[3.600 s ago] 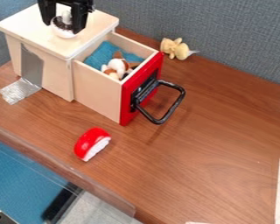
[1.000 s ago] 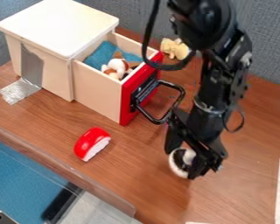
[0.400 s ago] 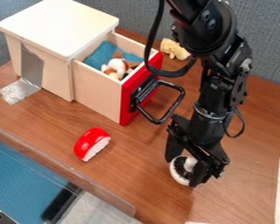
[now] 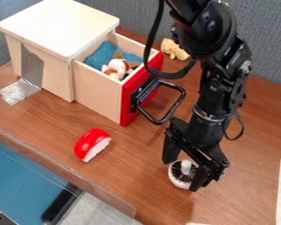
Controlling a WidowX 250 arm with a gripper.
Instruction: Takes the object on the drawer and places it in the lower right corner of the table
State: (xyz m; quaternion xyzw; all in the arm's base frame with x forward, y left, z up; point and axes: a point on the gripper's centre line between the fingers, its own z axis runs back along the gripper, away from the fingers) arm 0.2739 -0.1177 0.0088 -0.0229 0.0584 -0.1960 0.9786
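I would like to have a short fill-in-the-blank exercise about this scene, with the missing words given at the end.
1. The front of the pulled-out drawer is the colour ____.
2. The handle of this drawer is the colour ____.
3. The round thing at the gripper has a rim of the colour ____.
4. The blue cloth lies inside the ____.

Missing words: red; black; white; drawer.

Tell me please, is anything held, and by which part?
It cannot be told: the claw is at the toy mushroom's cap, but a grip is not certain.
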